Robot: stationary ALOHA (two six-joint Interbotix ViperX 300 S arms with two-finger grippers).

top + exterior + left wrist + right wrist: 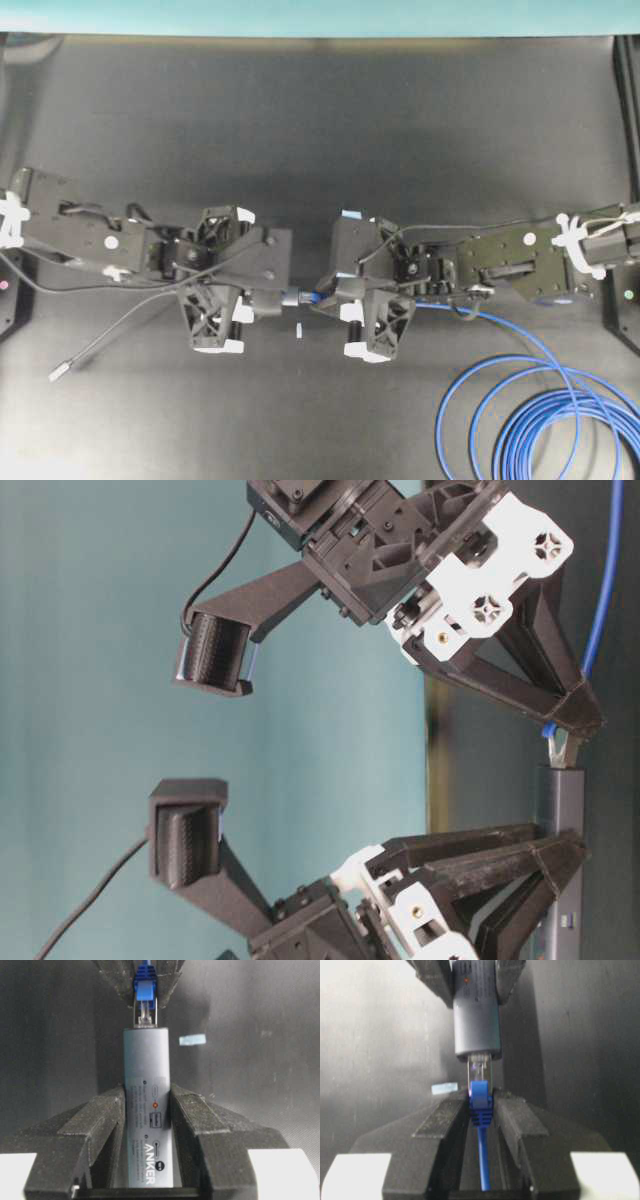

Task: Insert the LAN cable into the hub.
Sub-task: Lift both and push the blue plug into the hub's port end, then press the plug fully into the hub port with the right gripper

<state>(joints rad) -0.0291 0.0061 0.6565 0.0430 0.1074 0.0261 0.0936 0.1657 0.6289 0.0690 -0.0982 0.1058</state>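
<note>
My left gripper [147, 1097] is shut on the hub [147, 1085], a slim grey bar with a pale printed label, held lengthwise between the jaws. My right gripper [481, 1100] is shut on the blue boot of the LAN cable [481, 1102]. The clear plug [480, 1067] reaches into the end of the hub [476, 1025], with part of it still showing outside the port. From overhead the two grippers meet tip to tip at mid-table, left gripper [272, 298] and right gripper [322, 298], with hub [288, 297] and plug between them.
The blue cable runs back under the right arm into loops [540, 410] at the front right. The hub's thin grey cord trails left and ends in a silver plug [60, 371]. A small pale tape mark [299, 330] lies just in front of the grippers.
</note>
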